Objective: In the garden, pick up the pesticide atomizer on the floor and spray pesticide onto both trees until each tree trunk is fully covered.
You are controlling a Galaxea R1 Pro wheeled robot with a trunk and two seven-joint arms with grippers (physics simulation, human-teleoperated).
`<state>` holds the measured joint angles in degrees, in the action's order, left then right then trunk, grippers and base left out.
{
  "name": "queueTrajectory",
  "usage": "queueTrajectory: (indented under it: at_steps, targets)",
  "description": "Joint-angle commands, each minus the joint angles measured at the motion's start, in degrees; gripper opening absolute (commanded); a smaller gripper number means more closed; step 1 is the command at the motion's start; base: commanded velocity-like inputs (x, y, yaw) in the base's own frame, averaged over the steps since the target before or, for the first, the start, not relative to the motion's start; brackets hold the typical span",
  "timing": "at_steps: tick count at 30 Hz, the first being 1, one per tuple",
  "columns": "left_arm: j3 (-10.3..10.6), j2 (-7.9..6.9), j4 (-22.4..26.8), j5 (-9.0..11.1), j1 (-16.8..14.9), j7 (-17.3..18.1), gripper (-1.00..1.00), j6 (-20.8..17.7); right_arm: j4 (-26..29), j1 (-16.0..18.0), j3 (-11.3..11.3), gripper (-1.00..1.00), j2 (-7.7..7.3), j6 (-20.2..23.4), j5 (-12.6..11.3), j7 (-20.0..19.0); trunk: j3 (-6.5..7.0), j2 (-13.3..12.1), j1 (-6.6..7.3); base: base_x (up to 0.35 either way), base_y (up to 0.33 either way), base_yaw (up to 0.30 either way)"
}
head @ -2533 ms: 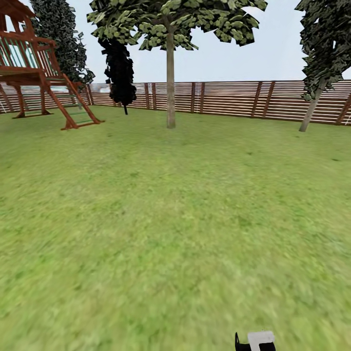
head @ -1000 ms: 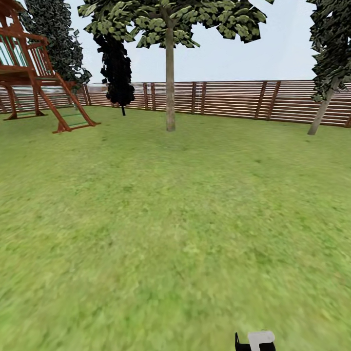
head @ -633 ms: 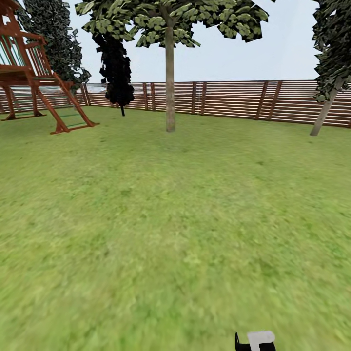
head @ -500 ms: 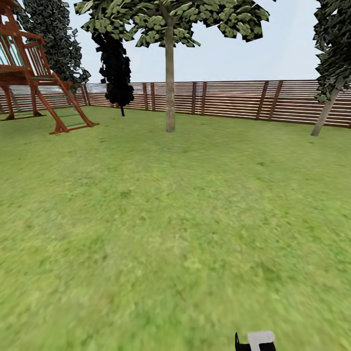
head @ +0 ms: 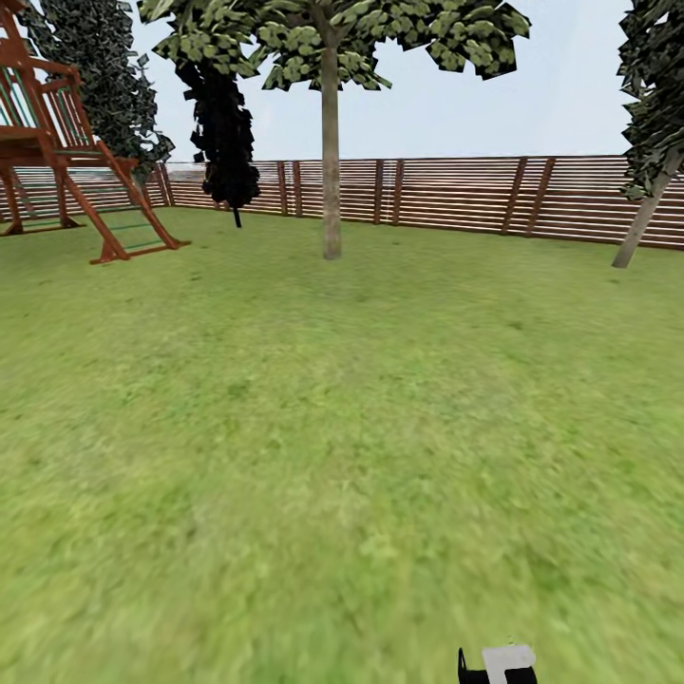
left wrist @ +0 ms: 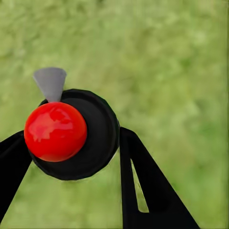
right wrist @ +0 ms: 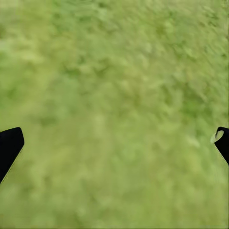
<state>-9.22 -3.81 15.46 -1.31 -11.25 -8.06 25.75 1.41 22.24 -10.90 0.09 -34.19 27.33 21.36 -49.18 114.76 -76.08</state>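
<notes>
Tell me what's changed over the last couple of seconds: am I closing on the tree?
Only the camera moved: the view shifted, so the play frame and the leaning tree slid outward and the tree trunk stands a little larger, which suggests a slow approach. The left end effector still holds the pesticide atomizer; the right end effector stays open.

A red-brown wooden play tower (head: 43,142) with a slanted ladder stands at ten o'clock, its feet on the grass. Behind it rises a tall dark-leaved tree (head: 100,76). Just to its right, at eleven o'clock, a narrow black-foliaged tree (head: 226,133) stands on a thin stem in front of the brown slat fence (head: 456,195), which runs across the far side from ten to two o'clock. At two o'clock a leaning thin grey trunk (head: 642,220) carries a dark crown (head: 655,85) cut by the picture's edge. Pale blue-grey sky (head: 560,104) fills the space above the fence
</notes>
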Motion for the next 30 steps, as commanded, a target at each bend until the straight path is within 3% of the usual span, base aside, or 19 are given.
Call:
queueTrajectory:
  at_steps: [1, 30]
  targets:
    - [0.0, 0.02, 0.0, 0.0, 0.0, 0.0, -1.0, 0.0, 0.0, 0.0, 0.0, 1.0, 0.0, 0.0, 0.0, 0.0, 0.0, 0.0, 0.0, 0.344, 0.0, 0.0]
    - [0.1, 0.03, 0.0, 0.0, 0.0, 0.0, -1.0, 0.0, 0.0, 0.0, 0.0, 1.0, 0.0, 0.0, 0.0, 0.0, 0.0, 0.0, 0.0, 0.344, 0.0, 0.0]
